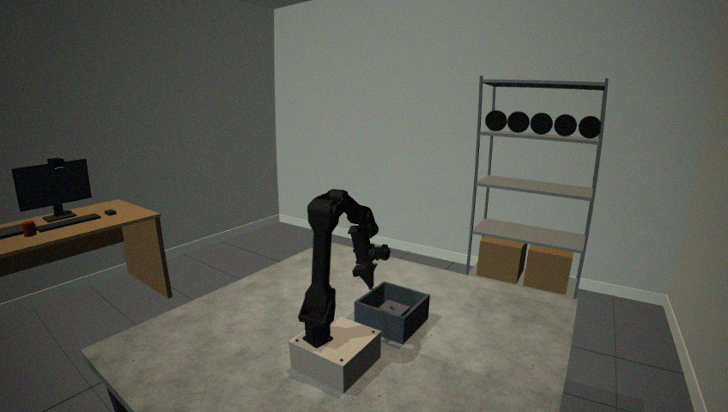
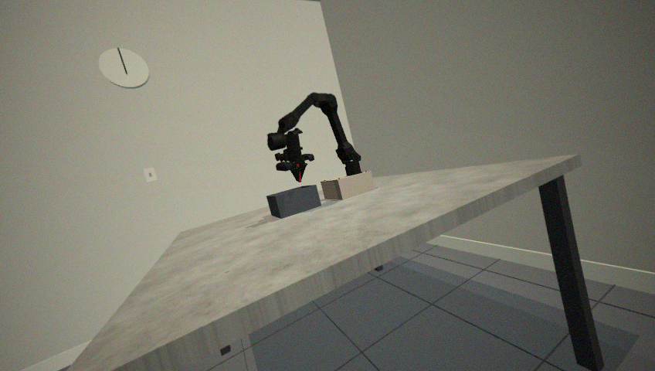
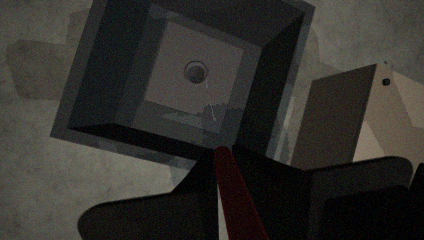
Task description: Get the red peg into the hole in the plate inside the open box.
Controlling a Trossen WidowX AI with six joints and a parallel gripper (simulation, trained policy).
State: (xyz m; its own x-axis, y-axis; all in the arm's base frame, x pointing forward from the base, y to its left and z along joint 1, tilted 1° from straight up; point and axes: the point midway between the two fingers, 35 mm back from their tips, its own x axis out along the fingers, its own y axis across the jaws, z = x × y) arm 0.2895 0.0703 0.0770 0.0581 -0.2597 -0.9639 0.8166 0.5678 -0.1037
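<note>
My gripper point(image 1: 371, 287) point(image 2: 299, 179) point(image 3: 222, 152) is shut on the red peg point(image 2: 300, 178) point(image 3: 236, 200) and holds it above the table, close over the box's rim. The peg runs lengthwise between the fingers, with its tip at the fingertips; only a speck of it shows in the top view. The open dark box point(image 1: 379, 320) point(image 2: 296, 202) point(image 3: 59, 131) stands on the table. At its bottom lies the plate point(image 3: 165, 60) point(image 1: 402, 305) with a round hole point(image 3: 196, 72) point(image 1: 392, 307). In the wrist view the hole lies ahead of the peg's tip, which appears near the box's lower wall.
The beige base block point(image 1: 316, 361) point(image 2: 356, 185) point(image 3: 335, 120) under the arm stands beside the box with a narrow gap. Both stand on the grey table point(image 1: 214, 331) point(image 2: 239, 257). A desk point(image 1: 137, 219) with a monitor and a metal shelf point(image 1: 536, 186) stand away from the table.
</note>
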